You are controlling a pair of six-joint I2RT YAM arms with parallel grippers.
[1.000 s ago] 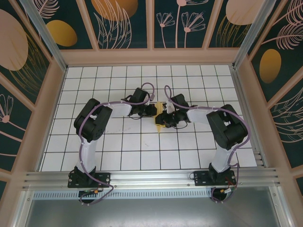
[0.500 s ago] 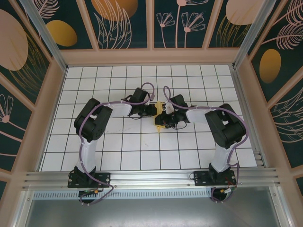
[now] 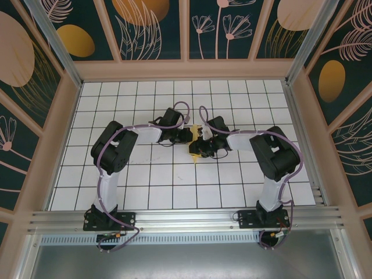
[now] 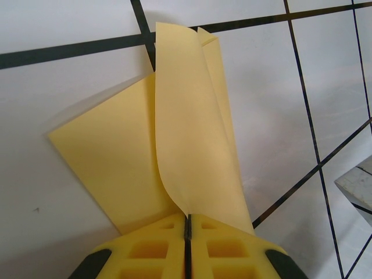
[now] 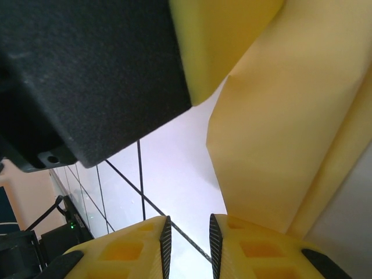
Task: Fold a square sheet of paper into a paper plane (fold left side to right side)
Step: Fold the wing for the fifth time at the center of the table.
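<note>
Left end effector (image 4: 187, 222) clamped tight on the paper (image 4: 116, 168); right end effector (image 5: 188, 235) a crack open, nothing between its fingers.
On the counter (image 3: 151, 174), left arm (image 3: 113, 151) and right arm (image 3: 273, 154) meet mid-grid, wrists facing, with the paper on the tiles between them. Paper is part-folded: bottom layer flat on the counter, one flap (image 4: 186, 116) curling up into the left pinch. Right's fingertips sit just beside the paper's edge; can't tell if they touch.

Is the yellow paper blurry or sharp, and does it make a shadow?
Left wrist view: the yellow paper looks sharp, with a soft grey shadow beside its upper left edge on the white table. Top external view: it is too small for detail.
</note>
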